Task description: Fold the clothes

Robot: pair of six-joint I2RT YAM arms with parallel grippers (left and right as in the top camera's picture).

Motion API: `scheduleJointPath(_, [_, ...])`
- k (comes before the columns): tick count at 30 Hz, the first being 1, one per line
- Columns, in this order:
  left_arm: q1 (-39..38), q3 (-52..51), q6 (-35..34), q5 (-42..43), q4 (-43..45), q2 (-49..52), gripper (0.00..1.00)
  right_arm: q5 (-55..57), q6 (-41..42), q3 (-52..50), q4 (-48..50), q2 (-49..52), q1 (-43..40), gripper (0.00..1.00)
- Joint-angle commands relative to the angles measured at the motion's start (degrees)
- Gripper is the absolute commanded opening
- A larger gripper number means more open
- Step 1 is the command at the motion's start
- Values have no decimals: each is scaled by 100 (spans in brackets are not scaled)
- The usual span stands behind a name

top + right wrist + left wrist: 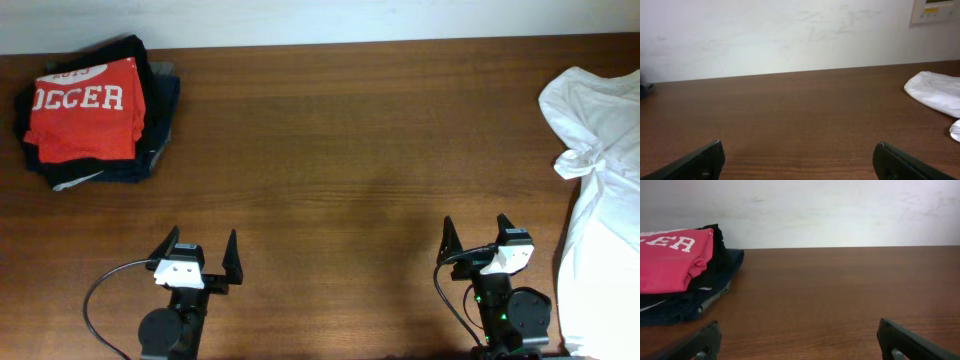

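Currently one white T-shirt, one red shirt, left claw apart, right claw apart

Table middle seems passable; folded stack crowds far-left, T-shirt right.

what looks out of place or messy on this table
The white T-shirt lies crumpled and bunched at the right edge of the table, running past the overhead frame, unlike the neatly folded red and navy stack at far left. Nothing looks spilled or damaged.
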Motion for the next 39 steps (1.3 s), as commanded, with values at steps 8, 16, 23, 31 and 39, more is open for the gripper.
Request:
scheduleJointPath(8, [-2,-35,129,20,-7,20,99,28,24,-26,-26,-22,-35,98])
scheduleJointPath(16, [-2,-35,129,20,-7,20,99,28,24,-26,-26,-22,-35,98])
scheduleJointPath(23, [-2,-35,129,20,-7,20,99,28,24,-26,-26,-22,-35,98])
scheduleJointPath(31, [-2,-35,129,20,-7,20,99,-299,46,-26,157,-22,-35,98])
scheduleJointPath(39, [-2,-35,129,20,-7,20,99,-422,46,1880,304,339,-35,98])
